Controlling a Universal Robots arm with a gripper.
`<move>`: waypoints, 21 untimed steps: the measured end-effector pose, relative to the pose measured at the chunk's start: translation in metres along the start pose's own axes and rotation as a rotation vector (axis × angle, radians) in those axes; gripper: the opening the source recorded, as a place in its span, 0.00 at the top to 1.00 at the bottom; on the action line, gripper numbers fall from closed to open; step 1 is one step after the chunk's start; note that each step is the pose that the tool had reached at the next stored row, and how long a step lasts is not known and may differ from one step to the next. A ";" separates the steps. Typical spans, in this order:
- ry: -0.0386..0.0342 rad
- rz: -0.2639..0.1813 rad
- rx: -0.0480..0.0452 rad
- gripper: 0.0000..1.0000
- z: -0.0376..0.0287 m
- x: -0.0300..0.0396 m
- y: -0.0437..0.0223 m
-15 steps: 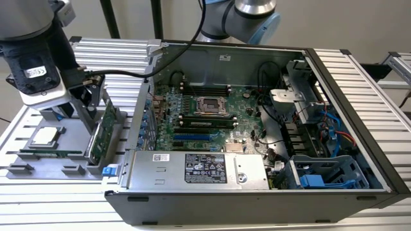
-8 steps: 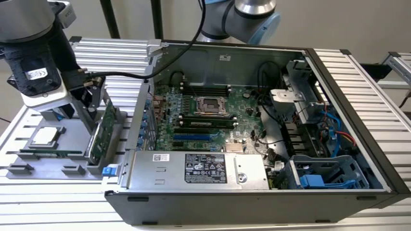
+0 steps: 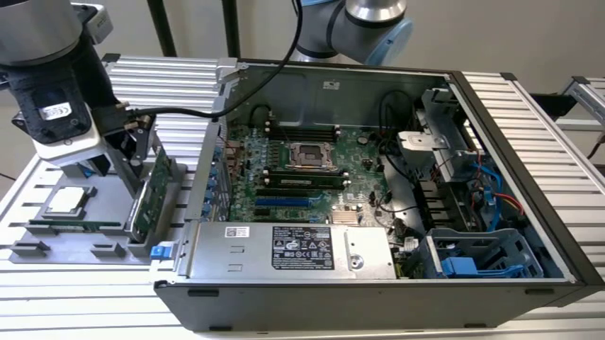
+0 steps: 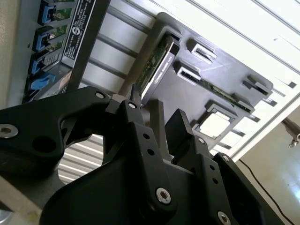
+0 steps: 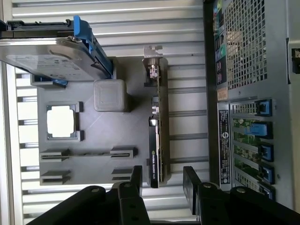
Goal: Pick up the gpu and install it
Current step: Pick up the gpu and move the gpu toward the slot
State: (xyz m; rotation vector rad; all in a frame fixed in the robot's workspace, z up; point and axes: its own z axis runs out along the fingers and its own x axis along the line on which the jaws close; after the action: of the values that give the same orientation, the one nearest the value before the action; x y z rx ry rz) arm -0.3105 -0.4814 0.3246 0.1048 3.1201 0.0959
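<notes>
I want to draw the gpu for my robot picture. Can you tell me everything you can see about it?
The gpu is a thin, flat card standing on its long edge in the grey tray, beside the computer case. One face is green circuit board, the other a black cooler, and a shiny silver bracket caps one end. In the first wrist view the open claw straddles its other end, a finger on each side with gaps showing, so it is not gripped yet.

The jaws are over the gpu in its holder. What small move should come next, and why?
Probably lower the gripper straight down a little. Its jaws stand open on either side of the gpu, which stands on edge in the grey holder, not yet clamped.
</notes>
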 end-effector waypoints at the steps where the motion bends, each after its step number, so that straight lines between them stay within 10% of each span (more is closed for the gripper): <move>1: 0.0000 0.000 0.0000 0.00 0.0004 0.0000 0.0000; 21: -0.0001 0.000 0.0000 0.00 0.0053 -0.0005 -0.0003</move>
State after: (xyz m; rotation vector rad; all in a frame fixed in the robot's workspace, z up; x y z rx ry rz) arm -0.3099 -0.4814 0.3193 0.1048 3.1200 0.0959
